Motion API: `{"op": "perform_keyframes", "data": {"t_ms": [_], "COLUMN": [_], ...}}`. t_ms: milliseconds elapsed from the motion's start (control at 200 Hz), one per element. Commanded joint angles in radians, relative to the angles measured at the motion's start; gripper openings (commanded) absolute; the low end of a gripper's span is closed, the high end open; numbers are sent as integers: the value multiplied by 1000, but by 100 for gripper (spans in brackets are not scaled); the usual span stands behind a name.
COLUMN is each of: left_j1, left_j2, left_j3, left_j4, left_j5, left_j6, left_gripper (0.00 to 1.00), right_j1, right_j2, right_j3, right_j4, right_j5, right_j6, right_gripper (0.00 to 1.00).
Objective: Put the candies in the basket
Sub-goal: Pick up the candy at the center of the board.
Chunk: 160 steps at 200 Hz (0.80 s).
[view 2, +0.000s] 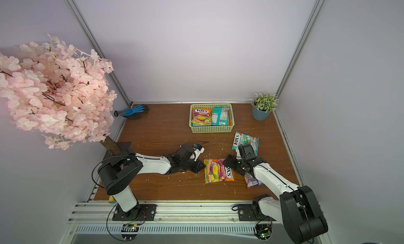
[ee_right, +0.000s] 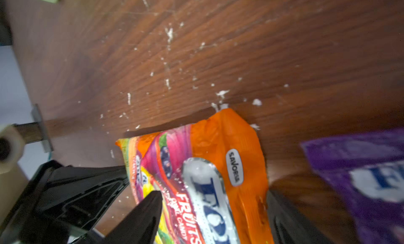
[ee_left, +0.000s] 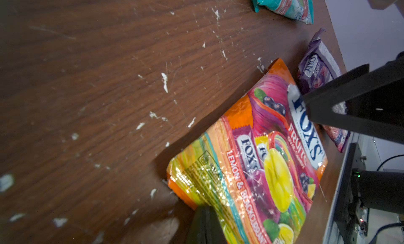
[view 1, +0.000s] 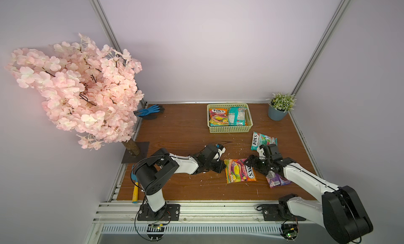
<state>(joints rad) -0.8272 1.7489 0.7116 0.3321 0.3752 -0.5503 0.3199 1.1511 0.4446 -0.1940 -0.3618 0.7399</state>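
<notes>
Right gripper (view 1: pixel 251 163) straddles orange bag (view 1: pixel 237 174); purple bag (view 1: pixel 277 180) beside.

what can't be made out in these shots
- Purple bag: the right arm covers most of it in both top views, and it is blurred in the right wrist view.
- Basket: whatever lies under the basketed orange bag and basketed teal bag.
- Left gripper: whether it pinches the loose orange bag; the left wrist view shows its tips just at the bag's edge.
- Yellow-handled tool: the left arm hides its upper end.
</notes>
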Motion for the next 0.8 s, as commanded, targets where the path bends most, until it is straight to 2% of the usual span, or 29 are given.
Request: {"op": "perform_keyframes", "data": {"t_ms": [0, 200, 280, 375, 561, 796], "left_j1": [-7, -9, -7, -7, -7, -8], "left_j2": [34, 21, 12, 9, 18, 6], "left_j3": [-44, -52, -54, -53, -57, -55], "left_j4": [-170, -208, -222, -223, -198, -177], "left_j5": [-98, -137, -149, -152, -131, -110], "left_j6": [14, 17, 17, 15, -10, -38], "left_gripper": [10, 13, 13, 14, 16, 18], "right_j1": [-10, -35, -34, -34, -33, -32], "right_j2": [-5, -89, -123, -152, -163, -156], "right_j3": [-87, -154, -146, -126, -96, -2], "right_j4": [129, 362, 370, 296, 186, 49], "right_j5": [-160, -273, -287, -251, -187, -30], "right_j6": [70, 136, 117, 57, -39, -169], "right_gripper": [82, 79, 77, 71, 40, 4]}}
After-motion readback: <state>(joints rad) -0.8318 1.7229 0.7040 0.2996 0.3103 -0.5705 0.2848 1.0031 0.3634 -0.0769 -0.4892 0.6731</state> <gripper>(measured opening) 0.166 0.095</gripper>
